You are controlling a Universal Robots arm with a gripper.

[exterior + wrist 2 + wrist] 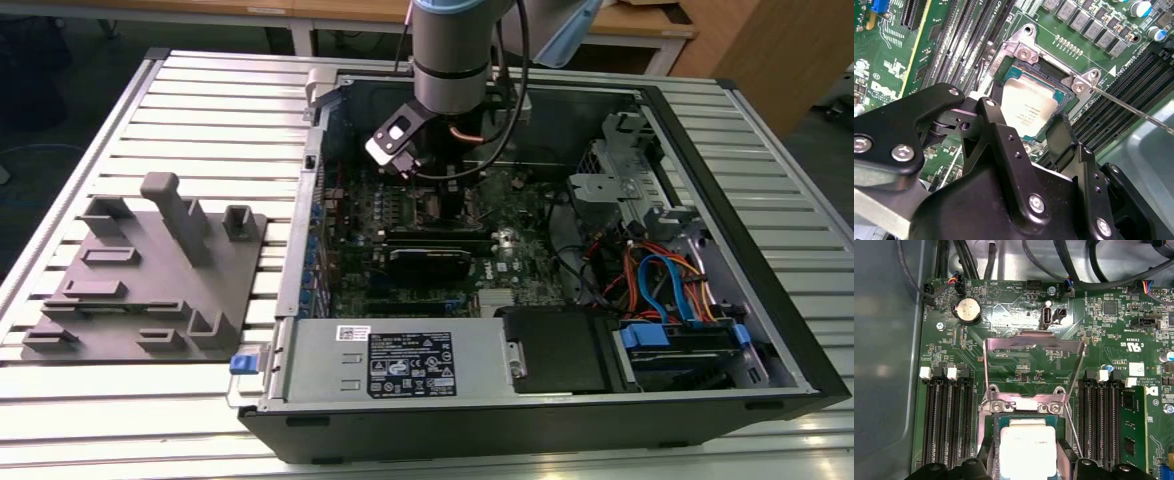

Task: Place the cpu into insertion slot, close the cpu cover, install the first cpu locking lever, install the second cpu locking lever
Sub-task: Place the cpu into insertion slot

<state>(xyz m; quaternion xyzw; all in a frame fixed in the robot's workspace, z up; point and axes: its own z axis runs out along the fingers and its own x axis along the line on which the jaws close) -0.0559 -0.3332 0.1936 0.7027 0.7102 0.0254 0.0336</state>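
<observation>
**Pincer open over chip at socket**

My gripper (pixel 1026 117) is partly open over the cpu (pixel 1030 107), one finger beyond each opposite edge. The cpu lies in the insertion slot (pixel 1046 74), at the far end of the computer case (pixel 561 400). The cpu cover (pixel 1034 340) stands raised beyond it. A thin locking lever (pixel 1134 111) juts free alongside.

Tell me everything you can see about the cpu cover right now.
In the first wrist view, the cpu cover is a thin silvery metal frame with a large cut-out middle, through which the green board shows. It stands open, tilted back away from the insertion slot, joined at one end to a metal bracket with two screws at the slot's edge. It does not lie over the cpu, which is bare at the slot.
</observation>
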